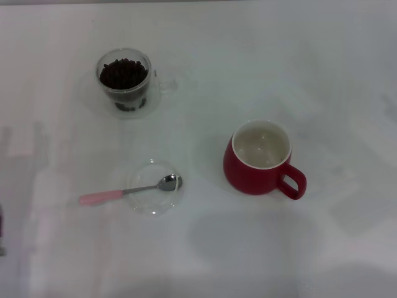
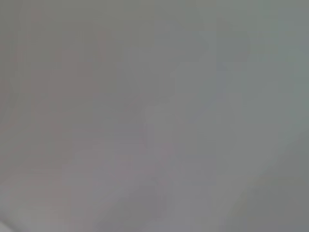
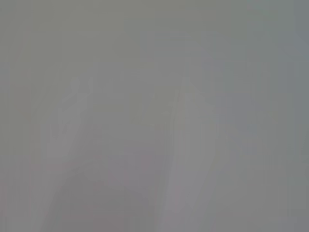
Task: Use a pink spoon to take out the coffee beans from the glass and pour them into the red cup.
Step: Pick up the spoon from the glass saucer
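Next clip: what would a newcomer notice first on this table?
The red cup stands out on the robot's right, empty inside. On the far left stands the glass, full of dark coffee beans. Nearer, the pink spoon rests its bowl in a clear glass dish. Neither gripper shows.

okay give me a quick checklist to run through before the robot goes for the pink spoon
1. Pink-handled metal teaspoon free to grasp, bowl resting on the flat clear glass dish, handle sticking out toward the robot's left: ok.
2. Dark coffee beans inside the clear double-walled glass mug: ok.
3. Glossy red ceramic cup upright and holding no beans: ok.
4. White table between spoon, mug and cup unobstructed: ok.
5. Either gripper's position: cannot tell, neither is visible.
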